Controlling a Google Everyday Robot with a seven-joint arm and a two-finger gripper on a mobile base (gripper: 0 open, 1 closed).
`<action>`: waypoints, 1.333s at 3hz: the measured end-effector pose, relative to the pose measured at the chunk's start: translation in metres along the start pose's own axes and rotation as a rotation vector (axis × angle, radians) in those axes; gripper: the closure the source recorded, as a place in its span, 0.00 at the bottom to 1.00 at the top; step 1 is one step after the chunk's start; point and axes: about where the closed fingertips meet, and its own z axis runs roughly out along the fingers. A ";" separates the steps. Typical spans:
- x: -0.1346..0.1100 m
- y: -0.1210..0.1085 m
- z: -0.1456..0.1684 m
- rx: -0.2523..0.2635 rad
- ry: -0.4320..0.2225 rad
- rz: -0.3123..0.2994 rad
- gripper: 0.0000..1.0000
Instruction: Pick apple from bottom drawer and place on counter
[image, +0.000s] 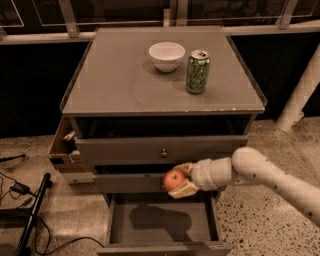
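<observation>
Transfer step, I judge: the gripper (178, 180) has its fingers (183, 190) closed on the apple (172, 178), with the open bottom drawer (160, 226) below them. The counter (125, 85) lies well above the fingers, so the next move calls for raising the apple past its front rim.
</observation>
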 end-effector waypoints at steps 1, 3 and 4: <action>-0.015 -0.006 -0.012 0.019 0.018 -0.030 1.00; -0.033 -0.004 -0.020 0.013 0.007 -0.032 1.00; -0.076 0.002 -0.045 0.024 -0.020 -0.032 1.00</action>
